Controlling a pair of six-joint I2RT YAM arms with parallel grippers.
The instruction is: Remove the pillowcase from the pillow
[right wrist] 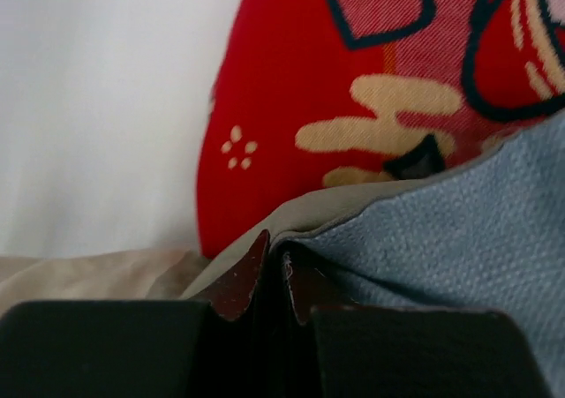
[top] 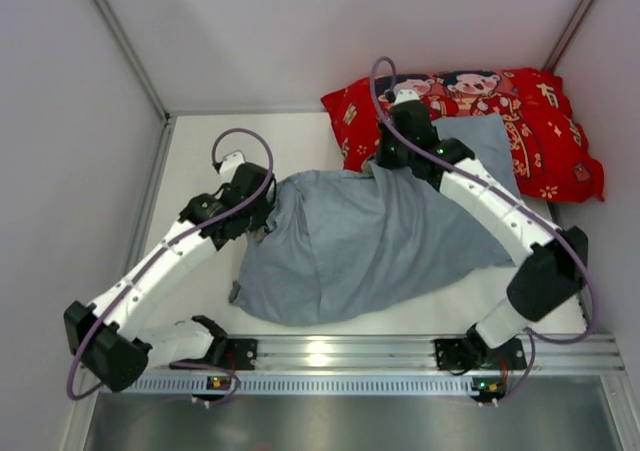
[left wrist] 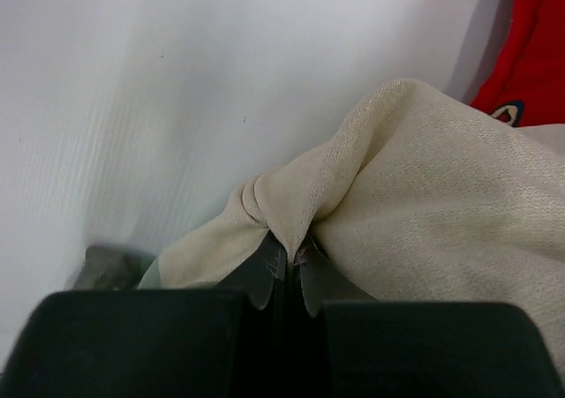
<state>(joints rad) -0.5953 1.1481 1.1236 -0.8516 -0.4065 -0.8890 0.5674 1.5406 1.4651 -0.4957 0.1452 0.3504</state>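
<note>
Left pincer (left wrist: 284, 267) pinched shut on cream fold of pillowcase (top: 350, 241), well away from red pillow (top: 545, 121); right pincer (right wrist: 275, 267) clamps blue-grey edge just beside it.

Two arms are showing: one left arm (top: 160, 261), one right arm (top: 500, 211) — each carrying one pincer, the left pincer (left wrist: 284, 279) and the right pincer (right wrist: 275, 274). One pillowcase (top: 360, 241) and one red pillow (top: 540, 121) are lying on one worktop (top: 440, 306).
</note>
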